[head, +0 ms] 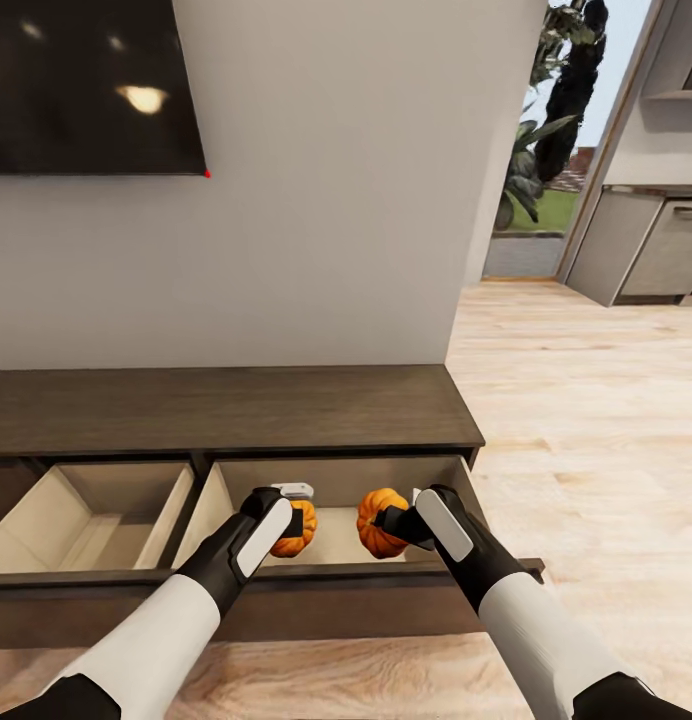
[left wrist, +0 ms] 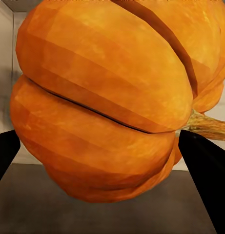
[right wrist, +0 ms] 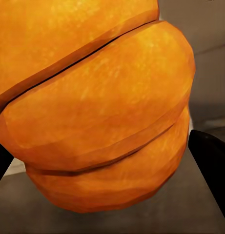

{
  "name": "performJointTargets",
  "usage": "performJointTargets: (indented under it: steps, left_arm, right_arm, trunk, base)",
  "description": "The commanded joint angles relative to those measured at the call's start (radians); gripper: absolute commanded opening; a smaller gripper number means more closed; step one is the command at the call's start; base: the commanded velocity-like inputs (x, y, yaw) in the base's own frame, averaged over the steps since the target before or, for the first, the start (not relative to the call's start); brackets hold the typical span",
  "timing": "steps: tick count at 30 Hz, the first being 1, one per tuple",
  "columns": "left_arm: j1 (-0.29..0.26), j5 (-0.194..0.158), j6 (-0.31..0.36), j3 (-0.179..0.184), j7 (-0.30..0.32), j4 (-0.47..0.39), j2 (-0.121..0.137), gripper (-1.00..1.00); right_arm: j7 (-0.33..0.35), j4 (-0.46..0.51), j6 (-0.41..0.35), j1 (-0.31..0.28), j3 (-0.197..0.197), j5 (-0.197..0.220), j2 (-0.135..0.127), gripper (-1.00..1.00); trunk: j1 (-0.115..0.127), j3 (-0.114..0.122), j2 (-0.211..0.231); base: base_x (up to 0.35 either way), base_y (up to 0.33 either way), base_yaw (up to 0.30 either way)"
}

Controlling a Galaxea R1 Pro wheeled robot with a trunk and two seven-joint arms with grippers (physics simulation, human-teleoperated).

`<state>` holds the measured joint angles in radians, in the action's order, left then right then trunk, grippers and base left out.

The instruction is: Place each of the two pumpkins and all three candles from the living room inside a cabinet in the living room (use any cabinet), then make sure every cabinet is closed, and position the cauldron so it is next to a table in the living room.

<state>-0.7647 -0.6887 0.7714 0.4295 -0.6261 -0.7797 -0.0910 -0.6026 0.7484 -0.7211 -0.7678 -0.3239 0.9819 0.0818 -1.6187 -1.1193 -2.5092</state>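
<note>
Fingers (left wrist: 202, 165) of the left gripper (head: 298, 522) clamp one pumpkin (head: 294, 535), the right gripper (head: 398, 522) clamps the other pumpkin (head: 378, 520), both hanging between the fingers above the open drawer (head: 331, 545) of the cabinet (head: 226, 405), seemingly for dropping inside.

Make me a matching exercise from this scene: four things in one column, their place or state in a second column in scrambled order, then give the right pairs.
Things:
1. left gripper
2. right gripper
3. TV screen
4. left drawer

Places or states:
A. mounted on the wall above the cabinet
B. pulled open, nothing visible inside
C. holds the pumpkin nearer the doorway side
D. holds the pumpkin nearer the left drawer

Pairs: 1-D, 2-C, 3-A, 4-B
</note>
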Motion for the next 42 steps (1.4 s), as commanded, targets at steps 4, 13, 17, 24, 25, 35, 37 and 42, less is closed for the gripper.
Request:
performJointTargets:
  steps: [4,13,17,24,25,35,37,42]
  left_arm:
    - [-0.001,-0.009,0.002,0.003,-0.010,-0.001,0.001,-1.00]
    - [-0.001,-0.008,0.003,0.003,-0.010,-0.001,0.001,-1.00]
    - [-0.001,-0.008,0.003,0.003,-0.010,-0.002,0.001,-1.00]
    - [-0.001,-0.008,0.006,0.004,-0.009,-0.002,0.001,-1.00]
    - [-0.001,-0.008,0.007,0.004,-0.009,-0.001,0.001,-1.00]
    - [-0.001,-0.014,0.024,0.003,-0.005,0.006,0.001,-1.00]
    - [-0.001,-0.015,0.033,0.003,-0.005,0.010,-0.001,-1.00]
    - [-0.002,-0.015,0.071,0.003,-0.006,0.015,-0.006,-1.00]
  right_arm:
    - [-0.014,0.001,0.002,-0.001,-0.003,0.013,0.000,-1.00]
    - [-0.014,0.002,0.002,-0.001,-0.003,0.013,0.000,-1.00]
    - [-0.013,0.001,0.002,-0.001,-0.003,0.014,-0.001,-1.00]
    - [-0.013,0.001,0.002,-0.001,-0.006,0.014,-0.001,-1.00]
    - [-0.013,0.001,0.002,-0.001,-0.006,0.014,-0.001,-1.00]
    - [-0.012,0.002,0.003,-0.001,-0.006,0.013,0.000,-1.00]
    - [-0.013,0.001,0.003,-0.001,-0.006,0.012,0.000,-1.00]
    - [-0.016,0.000,0.001,-0.001,-0.006,0.012,0.000,-1.00]
  trunk:
    - [0.000,-0.001,0.000]
    - [0.000,-0.001,0.000]
    - [0.000,-0.001,0.000]
    - [0.000,-0.001,0.000]
    - [0.000,-0.001,0.000]
    - [0.000,-0.001,0.000]
    - [0.000,-0.001,0.000]
    - [0.000,-0.001,0.000]
  base:
    - [0.000,0.000,0.000]
    - [0.076,0.000,0.000]
    - [0.034,0.000,0.000]
    - [0.024,0.000,0.000]
    - [0.136,0.000,0.000]
    - [0.124,0.000,0.000]
    - [0.010,0.000,0.000]
    - [0.003,0.000,0.000]
